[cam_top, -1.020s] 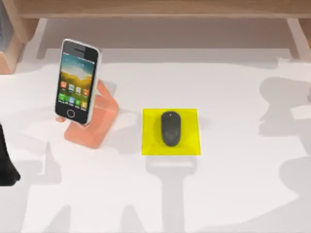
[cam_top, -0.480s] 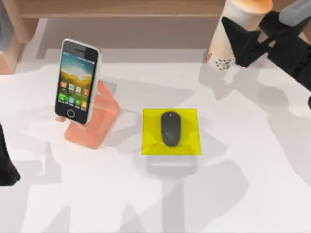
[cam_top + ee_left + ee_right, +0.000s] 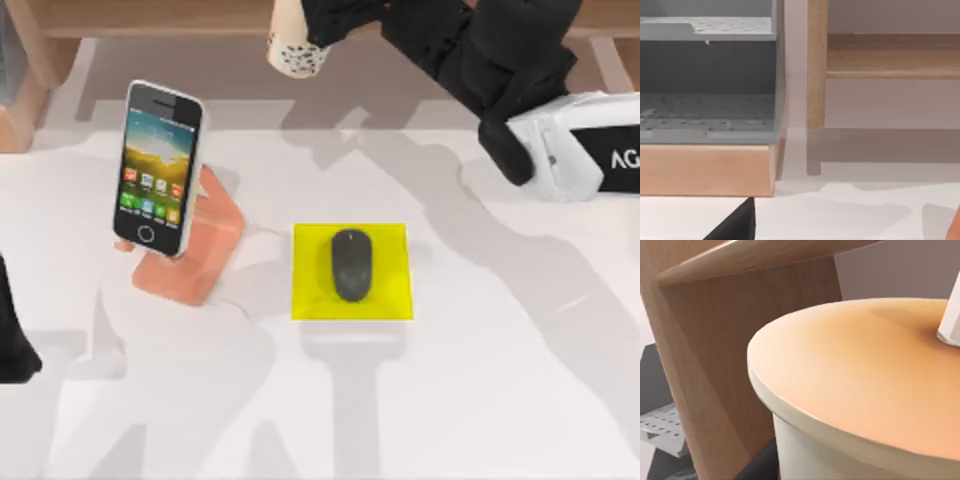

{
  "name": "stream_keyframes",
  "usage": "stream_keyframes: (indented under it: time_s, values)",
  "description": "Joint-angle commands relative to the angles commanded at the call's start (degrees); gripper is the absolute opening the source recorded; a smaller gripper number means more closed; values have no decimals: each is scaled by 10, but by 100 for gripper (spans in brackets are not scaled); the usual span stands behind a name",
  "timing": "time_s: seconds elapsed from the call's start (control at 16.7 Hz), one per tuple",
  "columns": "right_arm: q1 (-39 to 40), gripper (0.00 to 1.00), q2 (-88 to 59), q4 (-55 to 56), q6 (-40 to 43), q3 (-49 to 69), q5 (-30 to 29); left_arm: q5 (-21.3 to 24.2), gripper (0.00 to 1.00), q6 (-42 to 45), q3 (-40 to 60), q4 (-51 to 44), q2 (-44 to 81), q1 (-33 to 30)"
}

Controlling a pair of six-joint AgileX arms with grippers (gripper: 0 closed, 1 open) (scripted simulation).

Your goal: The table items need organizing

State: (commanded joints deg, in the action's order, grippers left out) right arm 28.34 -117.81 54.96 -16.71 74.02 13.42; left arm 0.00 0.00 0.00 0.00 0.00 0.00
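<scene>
The small dark grey oval computer mouse (image 3: 352, 264) lay on the flat yellow square pad (image 3: 396, 300) at the middle of the large white tabletop (image 3: 500, 400). To its left, the white-edged smartphone (image 3: 158, 167) leaned on the salmon-orange angled stand (image 3: 200, 262).

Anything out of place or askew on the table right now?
The mouse sits squarely on the yellow pad, and the smartphone leans on the orange stand. The odd one is a cream cup with a speckled base, held off the table at the far edge, tilted, by the right gripper. Nothing looks spilled.
</scene>
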Motion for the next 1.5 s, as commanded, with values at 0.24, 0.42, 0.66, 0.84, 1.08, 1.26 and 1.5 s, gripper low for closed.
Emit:
stream_keyframes:
  time_s: [0.24,0.42,0.66,0.84,1.08,1.26,1.5]
  values:
    - [29,0,-37,-114,45,113,-160,0,100,0,0,0,0,0]
    - [30,0,-62,-193,91,185,-288,0,100,0,0,0,0,0]
    - [24,0,-91,-268,144,260,-421,0,100,0,0,0,0,0]
    - [22,0,-101,-294,163,280,-461,0,100,0,0,0,0,0]
    - [22,0,-101,-294,163,280,-461,0,100,0,0,0,0,0]
    - [24,0,-97,-293,161,279,-460,0,100,0,0,0,0,0]
    - [22,0,-98,-293,163,280,-461,0,100,0,0,0,0,0]
